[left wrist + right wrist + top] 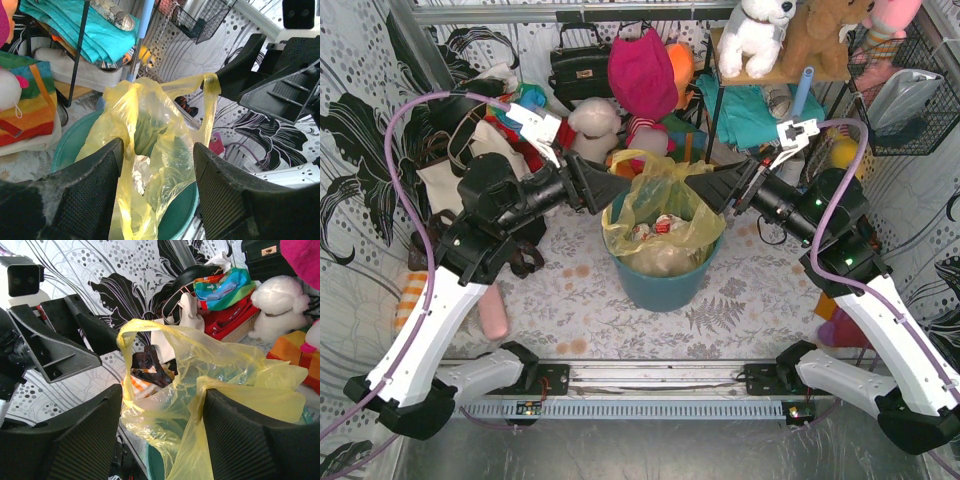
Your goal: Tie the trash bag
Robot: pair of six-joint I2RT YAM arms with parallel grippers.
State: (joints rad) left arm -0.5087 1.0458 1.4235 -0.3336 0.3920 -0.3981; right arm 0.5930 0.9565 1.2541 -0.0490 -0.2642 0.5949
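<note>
We judge the trash bag [665, 205] light, limp and slippery, best pinched at its handle strips [131, 332] above the teal bin [665, 285] it lines. Its long axis stands upright in the bin, mouth and strips pointing up. The left end effector [157, 149] and the right end effector [162, 395] gape released over the bin's rim, with plastic loose between their fingers.

The trash bag [665, 215], yellow and see-through, sits in a teal bin [660, 285] standing mid-bench [570, 305], with crumpled white paper showing inside. The left end effector [618, 188] and right end effector [708, 186] reach in from either side, tips at the bag's mouth, pointing toward each other. A yellow handle strip [655, 160] arches up between them. Behind the bin lie soft toys [595, 125] and a black handbag [580, 68].
</note>
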